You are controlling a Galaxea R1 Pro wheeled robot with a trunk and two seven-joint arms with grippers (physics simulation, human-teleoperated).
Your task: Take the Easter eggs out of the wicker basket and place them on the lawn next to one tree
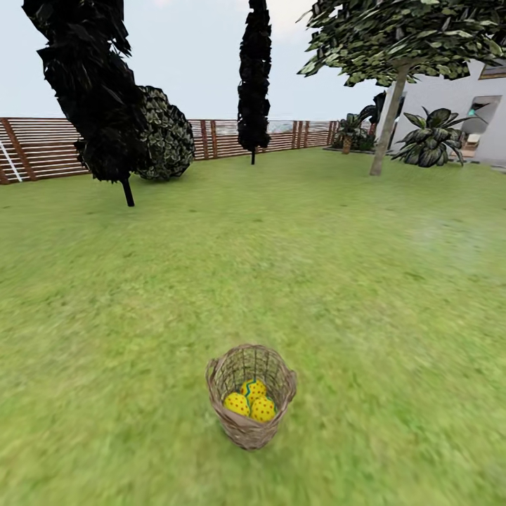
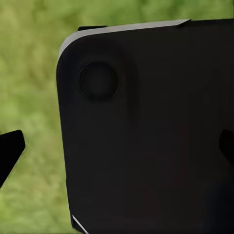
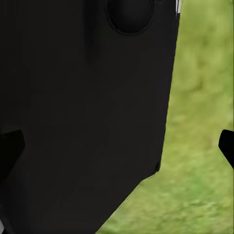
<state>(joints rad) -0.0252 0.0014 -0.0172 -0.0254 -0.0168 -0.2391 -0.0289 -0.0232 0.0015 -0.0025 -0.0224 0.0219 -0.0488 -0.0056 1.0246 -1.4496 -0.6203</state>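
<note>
Wicker basket stands upright on the lawn, cradling all three Easter eggs; your tree stands well apart. Jaw state: both open and empty.

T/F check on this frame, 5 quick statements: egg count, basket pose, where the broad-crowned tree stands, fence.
1. All three Easter eggs lie inside the wicker basket. True.
2. The basket is tipped on its side. False: it stands upright on the lawn.
3. The tree with the grey-brown trunk stands far back on the head view's right. True.
4. An egg already lies on the grass beside that tree. False: no egg shows on the grass there; the three eggs are in the basket.
5. A solid brick wall closes the garden's far side. False: it is a slatted wooden fence.
</note>
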